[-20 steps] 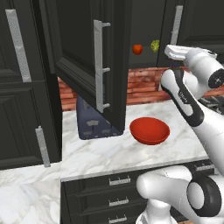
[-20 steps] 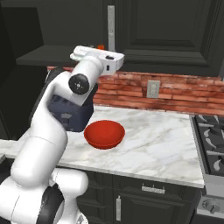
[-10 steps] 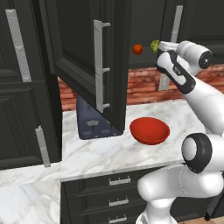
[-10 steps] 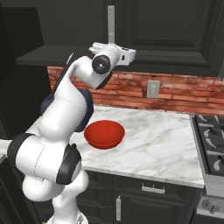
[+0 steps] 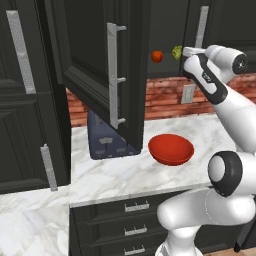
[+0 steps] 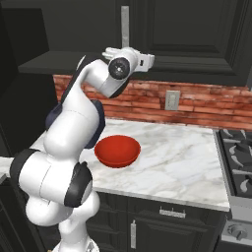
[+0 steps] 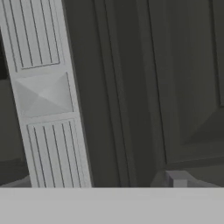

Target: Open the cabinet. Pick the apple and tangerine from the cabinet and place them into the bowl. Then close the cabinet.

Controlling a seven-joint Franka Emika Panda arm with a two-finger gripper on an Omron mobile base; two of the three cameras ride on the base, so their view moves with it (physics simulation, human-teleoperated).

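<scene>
**Dark kitchen, one cabinet door swung wide, arm raised to the closed door**

White marble counter [image 5: 115, 170] under black cabinetry, red brick backsplash [image 6: 197, 106] behind, wall outlet [image 6: 171, 100] set into the brick. Black stove [image 6: 238, 165] at the counter's right end, black drawers [image 5: 125, 220] with short handles below.

Compared with a second ago: white arm lifted higher and stretched toward the wide black upper cabinet [image 5: 100, 65], elbow no longer folded in front of the brick. Hand now level with the shelf opening, right by the closed right door's long silver bar handle [image 5: 201, 27]. From half a second ago, only a slight shift up and to the right. Fruit, bowl and toaster in the same places throughout.

Left cabinet door hanging open toward the room, its own silver handle [image 5: 114, 75] facing out. Small glossy red apple [image 5: 157, 56] on the shelf inside, a yellow-green bumpy item [image 5: 177, 52] just beside it to the right. Tangerine hidden from sight. Shallow glossy red bowl [image 5: 171, 149] on the marble below, holding nothing, near a dark blue-grey toaster [image 5: 107, 142] partly behind the open door.

Gripper [image 5: 189, 51] close to the yellow-green item, fingers spread wide, gripping nothing. Hand view: ribbed silver handle [image 7: 46, 109] and raised black panel close up.
</scene>
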